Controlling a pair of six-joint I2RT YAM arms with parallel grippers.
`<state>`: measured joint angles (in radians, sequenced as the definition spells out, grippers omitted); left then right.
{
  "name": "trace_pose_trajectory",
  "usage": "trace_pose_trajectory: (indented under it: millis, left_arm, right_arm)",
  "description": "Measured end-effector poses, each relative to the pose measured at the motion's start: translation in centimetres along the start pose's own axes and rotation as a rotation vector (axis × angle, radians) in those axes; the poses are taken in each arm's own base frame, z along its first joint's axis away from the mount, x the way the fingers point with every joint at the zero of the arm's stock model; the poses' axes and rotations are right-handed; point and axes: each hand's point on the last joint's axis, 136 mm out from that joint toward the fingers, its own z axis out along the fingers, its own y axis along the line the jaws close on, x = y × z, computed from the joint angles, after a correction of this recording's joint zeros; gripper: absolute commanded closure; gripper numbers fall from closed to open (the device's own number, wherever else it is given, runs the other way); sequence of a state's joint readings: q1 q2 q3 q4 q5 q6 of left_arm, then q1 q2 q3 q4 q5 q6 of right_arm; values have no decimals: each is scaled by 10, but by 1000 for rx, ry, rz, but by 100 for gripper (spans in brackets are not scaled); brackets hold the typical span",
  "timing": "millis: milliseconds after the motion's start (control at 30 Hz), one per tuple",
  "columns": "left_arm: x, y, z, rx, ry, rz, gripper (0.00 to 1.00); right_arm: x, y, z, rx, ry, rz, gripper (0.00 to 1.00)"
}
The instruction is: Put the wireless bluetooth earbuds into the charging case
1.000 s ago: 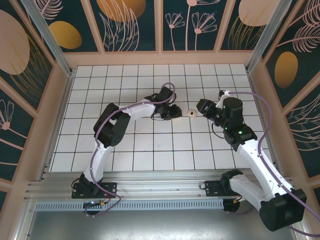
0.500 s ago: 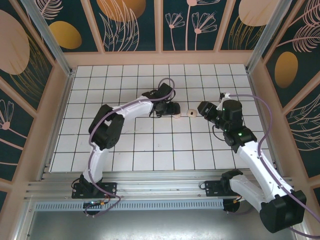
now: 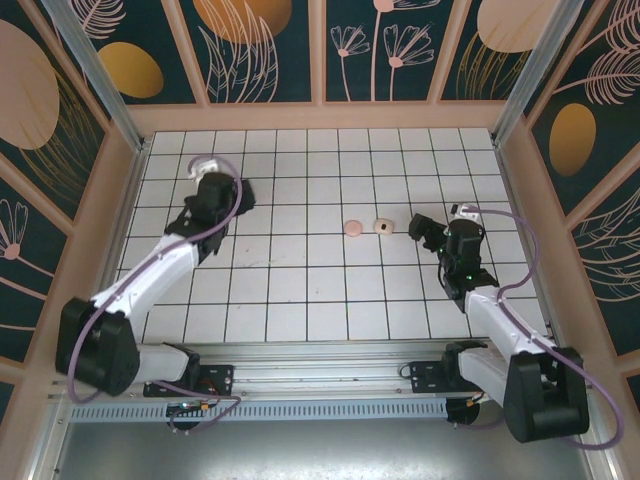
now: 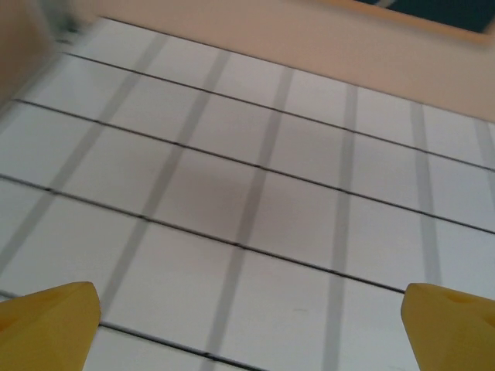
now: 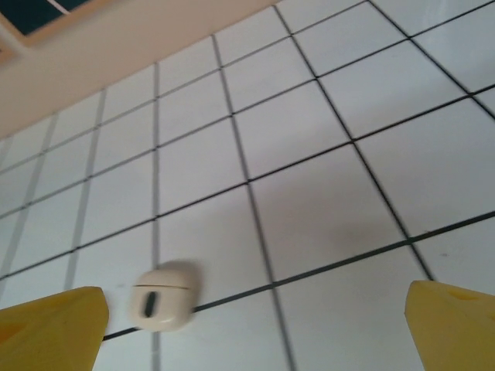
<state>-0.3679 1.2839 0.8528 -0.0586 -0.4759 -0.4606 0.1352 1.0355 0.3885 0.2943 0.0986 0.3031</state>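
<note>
The salmon-pink oval charging case (image 3: 352, 228) lies closed on the white grid table, mid-field. Just right of it sits a pale cream rounded pod (image 3: 381, 226) with a thin seam and a dark slot, seen low left in the right wrist view (image 5: 162, 297). The earbuds are hidden; I see no separate buds. My right gripper (image 3: 418, 228) (image 5: 251, 328) is open and empty, about one tile right of the cream pod. Far to the left my left gripper (image 3: 240, 190) (image 4: 249, 328) hangs open over bare tiles, its yellow fingertips (image 4: 50, 325) wide apart.
Beige walls (image 3: 320, 117) ring the tiled table (image 3: 300, 300), with a metal rail (image 3: 300, 380) along the near edge. The left gripper sits about two tiles from the left wall. Bare tiles surround the two small objects.
The left arm swung from the centre to the far left, leaving the pink case on the table. Both grippers opened wide. The right arm drew back slightly from the cream pod.
</note>
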Motion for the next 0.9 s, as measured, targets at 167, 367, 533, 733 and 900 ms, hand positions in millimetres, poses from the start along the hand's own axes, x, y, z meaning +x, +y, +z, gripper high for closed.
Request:
trace_pose_trajectory:
  millis: [167, 367, 533, 733, 900]
  left_arm:
    - [37, 71, 0, -150, -108, 36, 2]
    - [45, 116, 8, -251, -186, 14, 1]
    - [49, 132, 18, -260, -228, -9, 1]
    - [64, 135, 11, -176, -328, 32, 1]
    - [76, 130, 24, -125, -332, 76, 1]
  right_arm:
    - [2, -17, 12, 37, -39, -100, 1]
    - [-14, -30, 20, 57, -140, -149, 1]
    - [-9, -44, 33, 77, -154, -142, 1]
    - [-5, -40, 39, 31, -191, -188, 1]
    - [12, -46, 46, 9, -184, -206, 1]
